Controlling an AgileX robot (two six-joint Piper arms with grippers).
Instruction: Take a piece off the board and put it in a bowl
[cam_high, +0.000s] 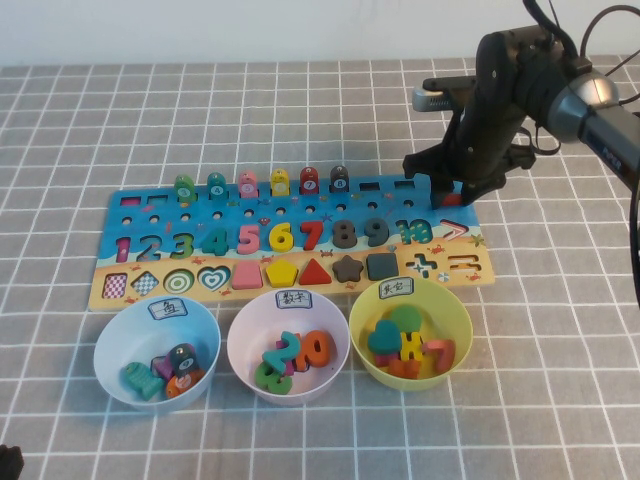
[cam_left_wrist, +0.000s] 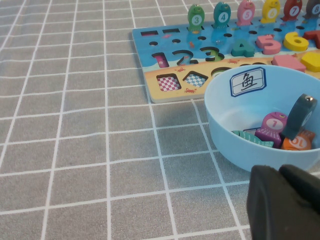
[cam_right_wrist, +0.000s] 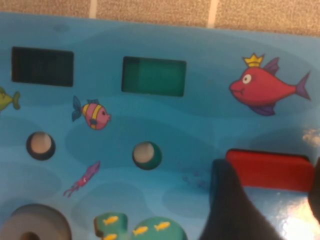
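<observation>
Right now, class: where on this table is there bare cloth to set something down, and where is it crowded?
Free: the checked cloth left of the board and light blue bowl, and behind the board on the left. Crowded: the bowl row up to the yellow bowl, and the board's far right corner, where the right tool straddles the red piece. The left tool sits near the blue bowl.

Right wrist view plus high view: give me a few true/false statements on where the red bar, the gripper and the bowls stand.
1. The red bar lies on the board between the right gripper fingers. True.
2. The right gripper hangs over the yellow bowl. False: it is at the board's far right corner.
3. The yellow bowl is empty. False: it holds several coloured pieces.
4. Three bowls stand in a row in front of the board. True.
5. The left gripper sits beside the light blue bowl. True.
</observation>
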